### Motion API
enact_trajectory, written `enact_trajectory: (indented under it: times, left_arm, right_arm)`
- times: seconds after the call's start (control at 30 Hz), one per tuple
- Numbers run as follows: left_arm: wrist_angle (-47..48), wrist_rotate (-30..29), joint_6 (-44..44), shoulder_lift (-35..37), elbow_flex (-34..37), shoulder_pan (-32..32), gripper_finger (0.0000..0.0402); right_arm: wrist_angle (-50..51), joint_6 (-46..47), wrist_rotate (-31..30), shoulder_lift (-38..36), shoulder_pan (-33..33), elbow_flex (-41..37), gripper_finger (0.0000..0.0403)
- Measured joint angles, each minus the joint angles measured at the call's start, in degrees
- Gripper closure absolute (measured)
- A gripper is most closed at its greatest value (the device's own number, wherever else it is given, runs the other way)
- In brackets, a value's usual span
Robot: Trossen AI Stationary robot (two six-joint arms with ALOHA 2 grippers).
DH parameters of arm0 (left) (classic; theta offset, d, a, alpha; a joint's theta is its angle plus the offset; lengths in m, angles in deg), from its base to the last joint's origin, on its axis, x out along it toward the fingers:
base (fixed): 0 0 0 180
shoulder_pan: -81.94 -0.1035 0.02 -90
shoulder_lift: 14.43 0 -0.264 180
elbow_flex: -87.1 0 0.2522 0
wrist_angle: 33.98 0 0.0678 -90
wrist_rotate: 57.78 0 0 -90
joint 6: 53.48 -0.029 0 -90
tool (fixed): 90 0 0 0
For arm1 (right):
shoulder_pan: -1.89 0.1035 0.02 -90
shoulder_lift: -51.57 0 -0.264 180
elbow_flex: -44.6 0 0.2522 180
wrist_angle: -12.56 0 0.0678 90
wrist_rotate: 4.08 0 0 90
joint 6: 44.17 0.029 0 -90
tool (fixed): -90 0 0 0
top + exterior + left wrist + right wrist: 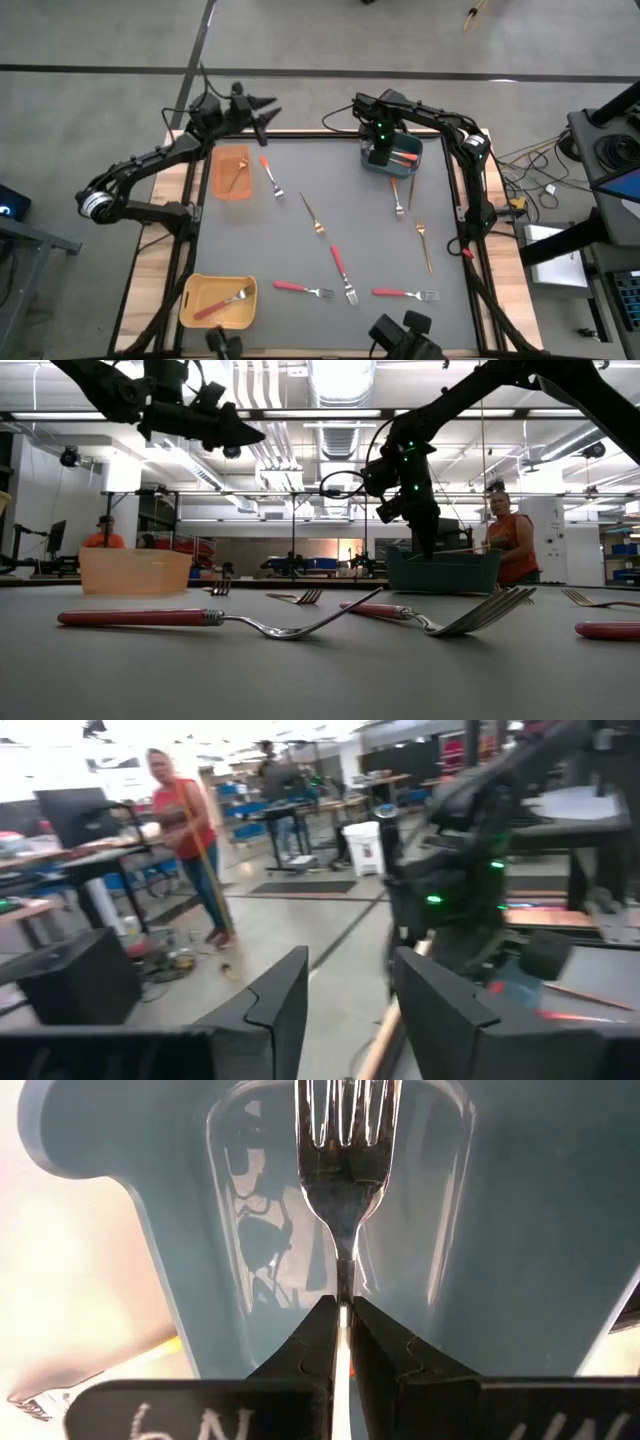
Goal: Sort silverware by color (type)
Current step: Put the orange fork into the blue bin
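My right gripper [343, 1308] points down over the blue-grey bin [405, 170] at the table's far right and is shut on a silver fork [343, 1140]; its handle is hidden behind the fingers. An orange-handled fork [405, 158] lies in that bin. My left gripper [266, 112] hovers open and level above the table's far edge, near the orange bin [222, 185], which holds a gold fork [237, 176]. Loose forks lie flat on the grey table [240, 240]: red-handled [340, 268], gold [313, 215], orange-handled [397, 195]. My right gripper pinches the fork's narrow neck [343, 1285], just behind the tines, between its two fingertips. The fingers come from above, across the fork. The fork is held roughly level, tines pointing out sideways, at the bin's opening; whether the tines touch the bin's floor I cannot tell.
A yellow bin [195, 310] at the near left holds a red-handled fork [225, 302]. More forks lie near the front edge [300, 289], [405, 294] and at the right [424, 243]. A person [510, 545] stands in the room beyond the table.
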Motion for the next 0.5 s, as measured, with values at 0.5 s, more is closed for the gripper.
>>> enact_trajectory:
  times: [0.5]
  left_arm:
    - [-7.8, -0.4, 0.1, -15.5, -2.9, 14.7, 0.0386]
  right_arm:
    - [0.6, 1.5, 0.0, 0.0, 0.0, 0.0, 0.0390]
